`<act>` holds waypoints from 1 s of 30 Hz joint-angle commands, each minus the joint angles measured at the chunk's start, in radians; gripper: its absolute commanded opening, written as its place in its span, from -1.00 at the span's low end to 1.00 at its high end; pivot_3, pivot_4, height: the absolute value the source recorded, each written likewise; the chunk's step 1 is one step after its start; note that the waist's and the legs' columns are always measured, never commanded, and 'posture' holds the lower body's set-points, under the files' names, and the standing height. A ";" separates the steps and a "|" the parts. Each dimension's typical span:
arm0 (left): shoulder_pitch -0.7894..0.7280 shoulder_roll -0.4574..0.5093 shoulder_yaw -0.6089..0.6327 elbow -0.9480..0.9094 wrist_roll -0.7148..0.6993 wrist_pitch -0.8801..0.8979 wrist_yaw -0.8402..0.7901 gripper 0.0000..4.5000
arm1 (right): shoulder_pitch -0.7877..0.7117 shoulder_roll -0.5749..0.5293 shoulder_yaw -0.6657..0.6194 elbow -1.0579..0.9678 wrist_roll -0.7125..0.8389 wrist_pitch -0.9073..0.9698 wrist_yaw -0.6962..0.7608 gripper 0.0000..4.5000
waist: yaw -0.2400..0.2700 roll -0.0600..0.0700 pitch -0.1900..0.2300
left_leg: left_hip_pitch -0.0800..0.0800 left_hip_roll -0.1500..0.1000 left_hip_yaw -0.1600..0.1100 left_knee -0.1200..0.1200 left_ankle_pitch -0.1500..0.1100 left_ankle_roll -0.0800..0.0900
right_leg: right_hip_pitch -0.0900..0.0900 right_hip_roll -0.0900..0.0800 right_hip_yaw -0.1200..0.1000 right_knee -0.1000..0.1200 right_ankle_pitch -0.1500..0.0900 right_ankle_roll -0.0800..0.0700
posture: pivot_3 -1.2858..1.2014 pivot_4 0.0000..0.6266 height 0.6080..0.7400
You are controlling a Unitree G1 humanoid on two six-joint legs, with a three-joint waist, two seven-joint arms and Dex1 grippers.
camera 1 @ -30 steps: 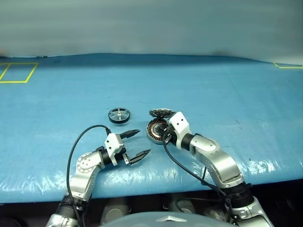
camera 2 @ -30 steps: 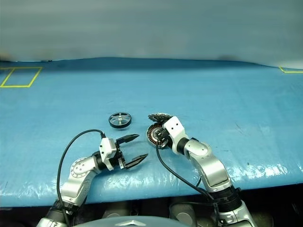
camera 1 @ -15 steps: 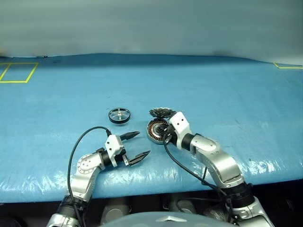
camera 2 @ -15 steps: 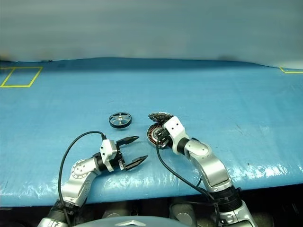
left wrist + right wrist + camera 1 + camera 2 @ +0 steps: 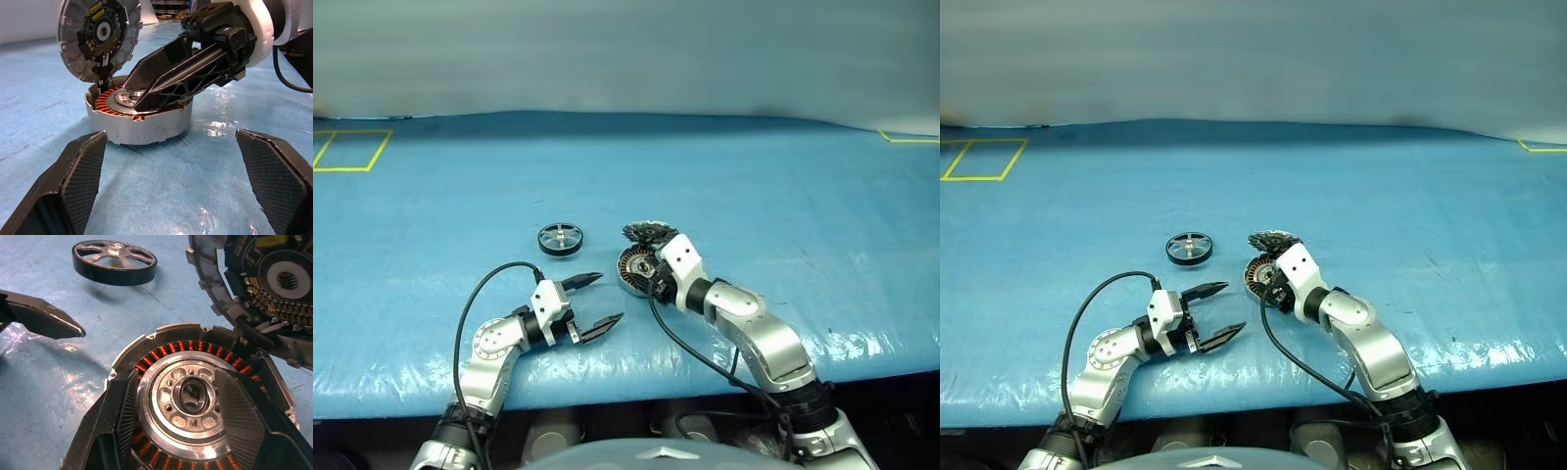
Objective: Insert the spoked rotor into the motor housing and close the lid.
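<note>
Right tool (image 5: 195,401) fingers spread over copper-wound motor housing (image 5: 142,115), ribbed lid (image 5: 100,36) upright, left tool (image 5: 592,301) wide.

The bench (image 5: 783,186) is covered in glossy blue sheeting, marked near its corners with thin yellow lines (image 5: 350,149). The motor housing (image 5: 195,396) is seen as silver-grey, with a ring of copper-orange windings around a bright silver centre pierced by small round holes. The lid (image 5: 98,36), tilted open, is shown grey at its rim, its inner face black with gold and yellow parts. The spoked rotor (image 5: 114,262) is rendered as a dark rim with pale silver spokes. Black ribbed fingers are carried by the left claw (image 5: 599,300) and right claw (image 5: 142,95), on white and grey bodies.
</note>
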 commanded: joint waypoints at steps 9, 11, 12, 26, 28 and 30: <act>0.010 0.000 -0.010 -0.066 -0.001 0.020 0.013 1.00 | 0.008 0.030 -0.030 -0.008 0.017 -0.093 -0.015 -0.68 | 0.000 0.000 0.000 | -0.001 0.000 0.000 0.000 0.000 0.000 | 0.000 0.000 0.000 0.000 0.000 0.000 | 0.03 -0.52 1.00; 0.011 -0.002 -0.013 -0.077 -0.001 0.027 0.018 1.00 | 0.006 0.033 -0.023 0.009 -0.001 -0.105 -0.028 -0.97 | 0.000 0.000 0.000 | -0.001 0.000 0.000 0.000 0.000 0.000 | 0.000 0.000 0.000 0.000 0.000 0.000 | 0.03 -0.52 1.00; 0.011 -0.001 -0.014 -0.081 0.000 0.031 0.018 1.00 | 0.003 0.034 -0.020 0.018 -0.016 -0.110 -0.042 -0.99 | 0.000 0.000 0.000 | -0.001 0.000 0.000 0.000 0.000 0.000 | 0.000 0.000 0.000 0.000 0.000 0.000 | 0.03 -0.52 1.00; 0.024 0.004 -0.023 -0.133 -0.005 0.073 0.035 1.00 | 0.011 0.020 0.036 0.049 -0.059 -0.077 -0.037 -0.99 | -0.001 0.000 0.000 | 0.000 0.000 0.000 0.000 0.000 0.000 | 0.000 0.000 0.000 0.000 0.000 0.000 | 0.03 -0.52 1.00; 0.024 0.004 -0.024 -0.143 -0.003 0.080 0.039 1.00 | 0.006 0.015 0.050 0.063 -0.091 -0.081 -0.053 -0.99 | -0.002 0.000 0.000 | 0.000 0.000 0.000 0.000 0.000 0.000 | 0.000 0.000 0.000 0.000 0.000 0.000 | 0.03 -0.52 1.00; 0.025 0.003 -0.027 -0.159 -0.003 0.094 0.046 1.00 | -0.003 0.003 0.076 0.081 -0.134 -0.080 -0.064 -0.99 | -0.002 0.000 0.000 | 0.001 0.000 0.000 0.000 0.000 0.000 | 0.000 0.000 0.000 0.000 -0.002 0.003 | 0.03 -0.52 1.00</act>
